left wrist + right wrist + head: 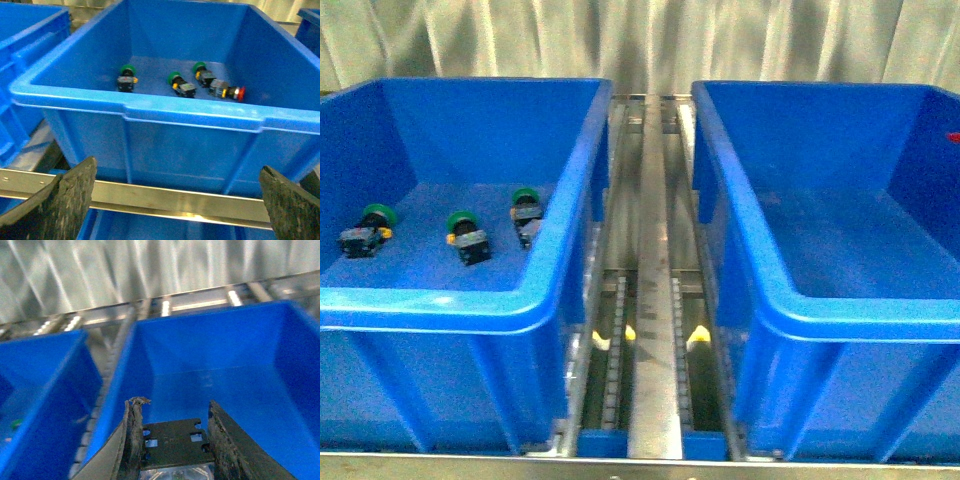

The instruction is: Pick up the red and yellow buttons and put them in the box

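Observation:
In the right wrist view my right gripper [172, 440] is shut on the dark blocky body of a red button [172, 444]; its cap is hidden. It hangs over the inside of the right blue box [225, 355], which also shows in the front view [840, 300]. In the left wrist view my left gripper [177, 205] is open and empty, outside the near wall of the left blue box [165, 107]. Another red button [227, 91] lies on its side in that box. No yellow button is in view. Neither gripper shows in the front view.
Three green-capped switches [467, 237] lie in the left box [450, 305]; they also show in the left wrist view [181, 85]. A metal conveyor rail [653, 300] runs between the boxes. A metal bar [170, 197] crosses below the left box. A curtain hangs behind.

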